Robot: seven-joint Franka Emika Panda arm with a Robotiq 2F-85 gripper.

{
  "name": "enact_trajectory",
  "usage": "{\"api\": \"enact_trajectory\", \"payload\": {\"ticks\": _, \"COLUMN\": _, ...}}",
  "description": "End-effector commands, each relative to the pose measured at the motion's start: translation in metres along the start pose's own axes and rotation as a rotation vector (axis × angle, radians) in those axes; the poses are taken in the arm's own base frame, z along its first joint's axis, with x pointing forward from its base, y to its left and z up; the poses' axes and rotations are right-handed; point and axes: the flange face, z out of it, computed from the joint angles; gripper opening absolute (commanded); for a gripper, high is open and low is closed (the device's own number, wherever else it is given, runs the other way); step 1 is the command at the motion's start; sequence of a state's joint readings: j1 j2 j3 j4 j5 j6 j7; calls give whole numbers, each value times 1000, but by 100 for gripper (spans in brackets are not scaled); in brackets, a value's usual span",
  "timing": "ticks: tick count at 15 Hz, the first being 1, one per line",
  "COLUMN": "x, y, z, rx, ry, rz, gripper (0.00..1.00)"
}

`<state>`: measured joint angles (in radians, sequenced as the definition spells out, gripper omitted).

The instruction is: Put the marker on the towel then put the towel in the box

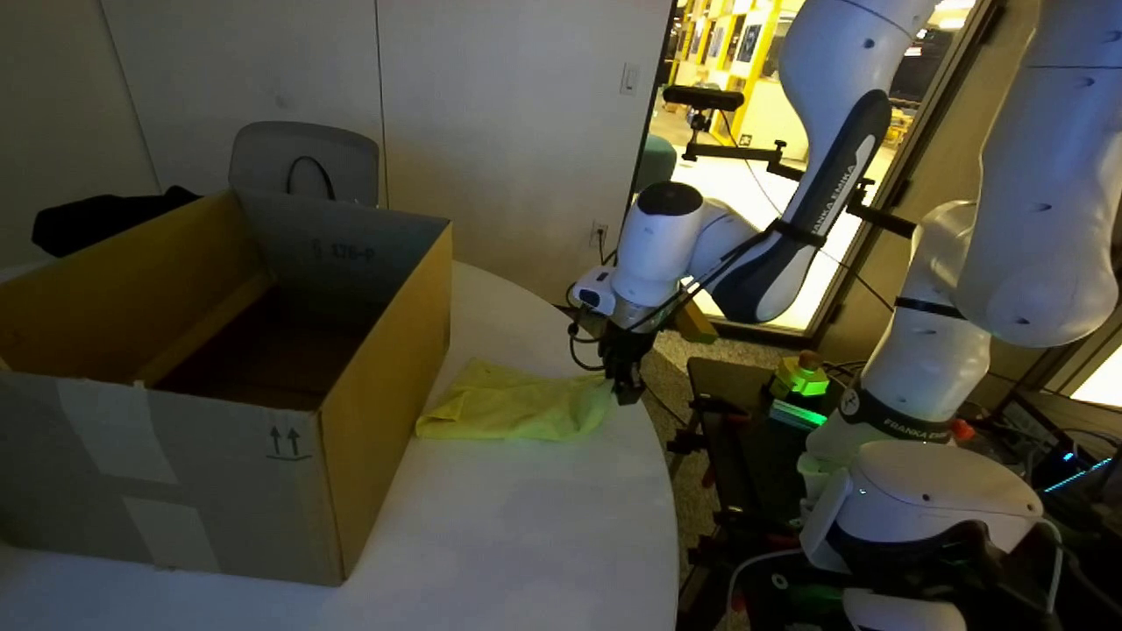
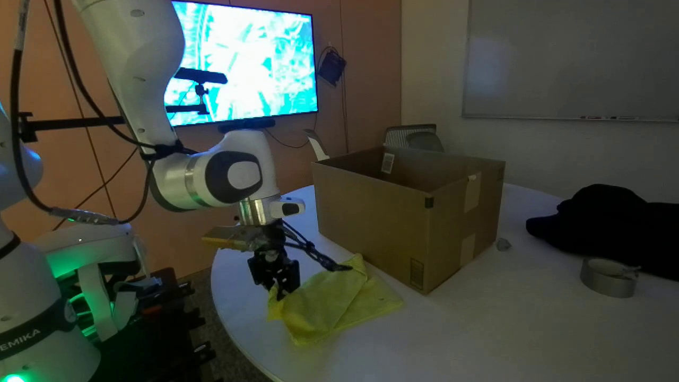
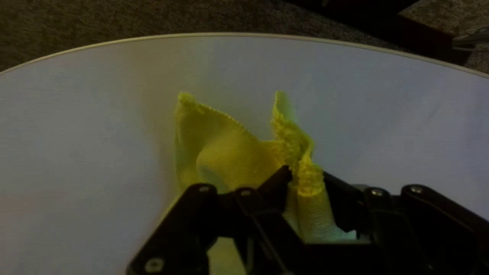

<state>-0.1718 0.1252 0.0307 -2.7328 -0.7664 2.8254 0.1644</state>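
Pinching the yellow towel [image 1: 517,407] in the tool [image 3: 306,177], at the end away from the box [image 2: 371,217]. Otherwise lying (a bit folded) on the surface [image 1: 535,535].

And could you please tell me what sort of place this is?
Probably an office meeting room, judging by the large wall screen, the whiteboard and the round-edged white table.

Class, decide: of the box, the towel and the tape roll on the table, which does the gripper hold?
The yellow towel: the gripper has one of its folds pinched, while the box and the tape roll stand apart from the gripper.
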Motion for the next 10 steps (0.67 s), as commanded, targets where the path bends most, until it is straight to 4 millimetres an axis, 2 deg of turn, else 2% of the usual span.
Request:
{"api": "enact_trajectory", "payload": {"ticks": 1, "x": 27, "y": -3, "z": -28, "rx": -98, "ry": -11, "rz": -48, "gripper": 9}}
{"api": "enact_trajectory", "payload": {"ticks": 6, "x": 71, "y": -9, "z": -45, "rx": -157, "ry": -4, "rz": -102, "gripper": 9}}
{"api": "enact_trajectory", "payload": {"ticks": 10, "x": 99, "y": -9, "z": -54, "rx": -167, "ry": 56, "rz": -41, "gripper": 9}}
